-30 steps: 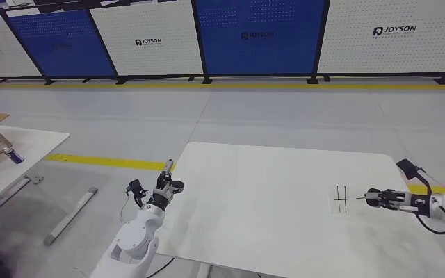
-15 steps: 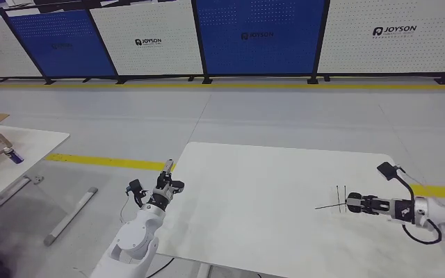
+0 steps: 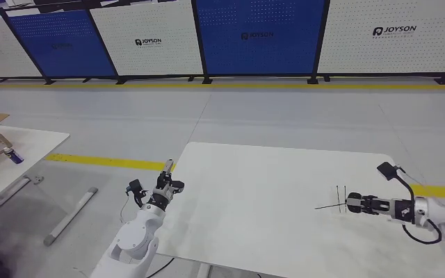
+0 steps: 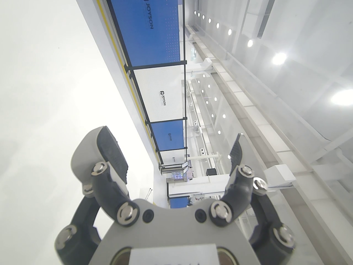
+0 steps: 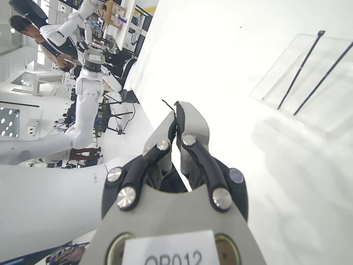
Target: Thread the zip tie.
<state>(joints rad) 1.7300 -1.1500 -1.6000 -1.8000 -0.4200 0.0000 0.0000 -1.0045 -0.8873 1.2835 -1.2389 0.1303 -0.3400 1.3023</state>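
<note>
Your right claw (image 3: 350, 203) is clenched on a black zip tie (image 3: 328, 206) jutting ahead of it, so pickup looks done; next you likely bring your released left claw (image 4: 174, 144), well apart, across to thread the tail.

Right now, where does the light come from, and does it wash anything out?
Left wrist view: round ceiling lamps blaze, and the table glares almost plain white. Right wrist view: the table glares too, the clear sheet barely stands out, and soft shadows lie beside it. Top view: even light; the thin zip tie in the right gripper casts no shadow I can see.
</note>
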